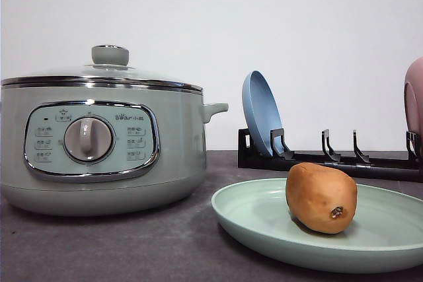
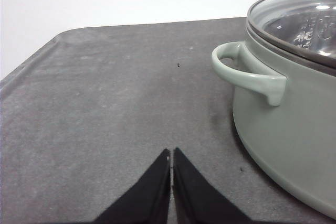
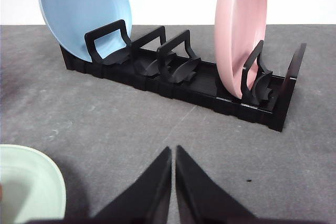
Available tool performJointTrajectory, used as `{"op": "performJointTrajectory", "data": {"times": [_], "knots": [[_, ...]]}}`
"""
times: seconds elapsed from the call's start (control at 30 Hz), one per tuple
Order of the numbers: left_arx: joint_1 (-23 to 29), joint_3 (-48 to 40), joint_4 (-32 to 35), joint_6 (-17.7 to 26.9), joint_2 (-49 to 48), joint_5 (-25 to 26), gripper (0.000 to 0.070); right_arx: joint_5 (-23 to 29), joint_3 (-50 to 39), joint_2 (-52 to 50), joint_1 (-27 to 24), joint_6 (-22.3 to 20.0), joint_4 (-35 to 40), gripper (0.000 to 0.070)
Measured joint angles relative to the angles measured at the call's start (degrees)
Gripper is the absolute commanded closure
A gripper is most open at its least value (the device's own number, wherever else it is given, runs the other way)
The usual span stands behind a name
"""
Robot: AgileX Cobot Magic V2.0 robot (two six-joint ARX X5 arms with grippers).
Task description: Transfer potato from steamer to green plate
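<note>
The orange-brown potato (image 1: 321, 197) rests on the pale green plate (image 1: 264, 219) at the front right of the table, its dark spot facing the camera. The steamer (image 1: 99, 146) stands at the left with its glass lid and green knob on. In the left wrist view my left gripper (image 2: 171, 153) is shut and empty over bare table, with the steamer (image 2: 294, 108) and its side handle beside it. In the right wrist view my right gripper (image 3: 173, 150) is shut and empty, with the green plate's rim (image 3: 50, 182) to one side.
A black dish rack (image 1: 330, 160) stands behind the green plate, holding a blue plate (image 1: 261, 120) and a pink plate (image 1: 414, 100) upright. In the right wrist view the rack (image 3: 184, 77) lies ahead of the fingers. The grey table mat's edge (image 2: 31, 61) curves near the left arm.
</note>
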Motion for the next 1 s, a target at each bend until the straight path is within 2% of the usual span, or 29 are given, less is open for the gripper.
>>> {"op": "performJointTrajectory", "data": {"times": [0.73, 0.87, 1.0], "knots": [[0.0, 0.0, 0.0, 0.0, 0.0, 0.1, 0.0700, 0.0, 0.0, 0.0, 0.0, 0.0, 0.0, 0.0700], [0.0, 0.0, 0.4, -0.2, 0.0, 2.7, 0.0700, 0.0, 0.0, 0.0, 0.0, 0.0, 0.0, 0.0700], [0.0, 0.0, 0.6, -0.7, 0.0, 3.0, 0.0700, 0.0, 0.0, 0.0, 0.0, 0.0, 0.0, 0.0700]]}}
